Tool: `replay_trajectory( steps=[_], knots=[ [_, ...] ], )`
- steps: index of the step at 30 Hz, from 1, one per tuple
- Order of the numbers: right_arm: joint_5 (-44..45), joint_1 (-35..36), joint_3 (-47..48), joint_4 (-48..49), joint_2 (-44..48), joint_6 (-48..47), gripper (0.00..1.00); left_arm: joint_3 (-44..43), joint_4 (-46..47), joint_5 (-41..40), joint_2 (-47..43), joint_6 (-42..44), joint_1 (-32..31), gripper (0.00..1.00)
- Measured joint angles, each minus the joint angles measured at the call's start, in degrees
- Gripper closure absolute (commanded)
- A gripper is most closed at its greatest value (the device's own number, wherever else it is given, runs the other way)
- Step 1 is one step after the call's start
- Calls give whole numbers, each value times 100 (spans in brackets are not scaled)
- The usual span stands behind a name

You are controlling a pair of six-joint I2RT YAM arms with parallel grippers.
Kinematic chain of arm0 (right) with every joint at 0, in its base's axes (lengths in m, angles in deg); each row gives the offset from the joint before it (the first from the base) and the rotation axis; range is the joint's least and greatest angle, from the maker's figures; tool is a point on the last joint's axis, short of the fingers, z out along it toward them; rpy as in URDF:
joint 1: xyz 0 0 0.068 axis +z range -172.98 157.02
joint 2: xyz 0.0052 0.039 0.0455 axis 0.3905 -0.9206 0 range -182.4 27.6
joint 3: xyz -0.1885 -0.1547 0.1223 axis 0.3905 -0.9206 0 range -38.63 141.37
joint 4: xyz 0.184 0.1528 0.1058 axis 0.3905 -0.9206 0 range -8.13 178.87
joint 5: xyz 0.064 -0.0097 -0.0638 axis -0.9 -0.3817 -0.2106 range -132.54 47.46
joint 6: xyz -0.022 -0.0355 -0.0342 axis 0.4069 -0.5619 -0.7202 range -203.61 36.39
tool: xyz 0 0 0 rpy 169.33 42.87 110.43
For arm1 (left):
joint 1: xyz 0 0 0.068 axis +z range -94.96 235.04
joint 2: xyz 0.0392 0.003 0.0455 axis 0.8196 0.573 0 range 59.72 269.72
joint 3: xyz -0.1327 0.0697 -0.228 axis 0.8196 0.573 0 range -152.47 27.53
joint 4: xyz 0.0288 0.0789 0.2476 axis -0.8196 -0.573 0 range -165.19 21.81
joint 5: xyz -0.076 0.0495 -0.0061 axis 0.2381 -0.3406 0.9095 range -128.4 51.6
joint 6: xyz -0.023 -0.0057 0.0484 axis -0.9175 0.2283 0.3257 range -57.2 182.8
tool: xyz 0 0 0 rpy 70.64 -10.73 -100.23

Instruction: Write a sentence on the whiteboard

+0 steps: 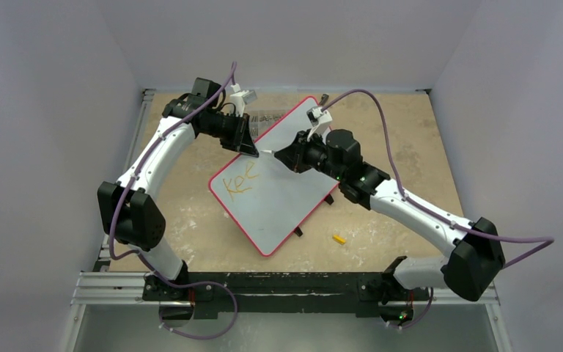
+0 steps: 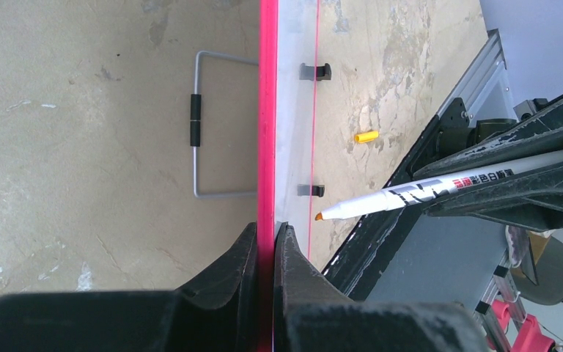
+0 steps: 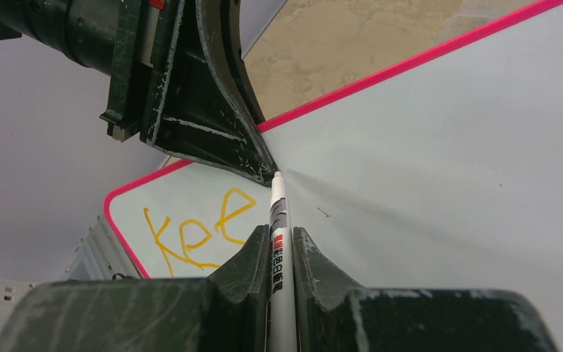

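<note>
Black jaws of the left gripper [image 2: 267, 233] fill the bottom of the left wrist view, pressed together on the thin red frame of the whiteboard [image 2: 293, 139], which runs up the middle of that frame almost edge-on. In the top view the board sits at the centre of the frame, turned like a diamond, with the left gripper on its upper left edge and two small black feet along its lower right edge. The sentence [image 3: 194, 231], so far orange letters reading "Kee", lies near the board's left corner. Just right of the letters, the right gripper [image 3: 280, 235] has its jaws clamped on a slim white marker [image 3: 278, 209]. The marker points up the right wrist view to the pale surface just beside the left gripper; whether the tip touches cannot be told. A grey wire loop [image 2: 198, 125] with a black sleeve shows left of the red frame. A small yellow cap [image 1: 339, 238] lies apart, lower right of the board, on the scuffed beige worktop [image 1: 410, 139].
</note>
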Motion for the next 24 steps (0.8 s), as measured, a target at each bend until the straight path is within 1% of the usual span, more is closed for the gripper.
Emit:
replay_trajectory(
  steps=[8,18,24],
  knots=[
    [107,-13,118,-24,-295,24,100,0,-9,-24,-11,2,-7,100],
    [107,-13,98,-7,-304,66,100,2,-13,-42,-11,2,-4,100],
    [85,-13,-111,173,-251,76,100,4,-17,-70,-11,4,-4,100]
  ],
)
